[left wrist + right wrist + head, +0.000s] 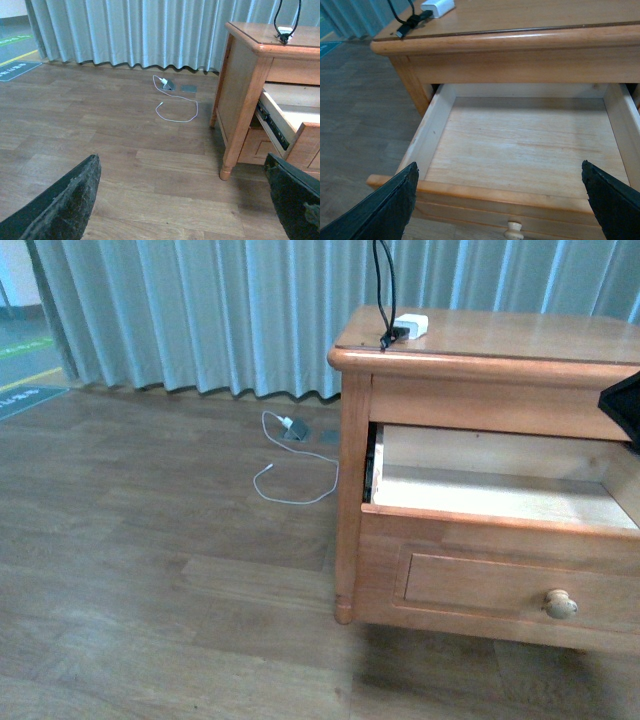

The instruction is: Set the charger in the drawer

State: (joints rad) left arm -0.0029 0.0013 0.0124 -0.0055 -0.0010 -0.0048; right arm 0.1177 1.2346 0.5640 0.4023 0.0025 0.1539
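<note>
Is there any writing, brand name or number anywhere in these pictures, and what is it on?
On the floor marking by the curtain: a line of white characters, too small and blurred to read.
On the charger: no print shows.
On the drawer and the cabinet: no label or number shows.
No text here can be quoted.

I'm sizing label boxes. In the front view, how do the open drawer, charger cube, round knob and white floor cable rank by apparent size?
1. open drawer
2. white floor cable, by its spread
3. charger cube and round knob look alike; the knob is nearer, so unranked.
</note>
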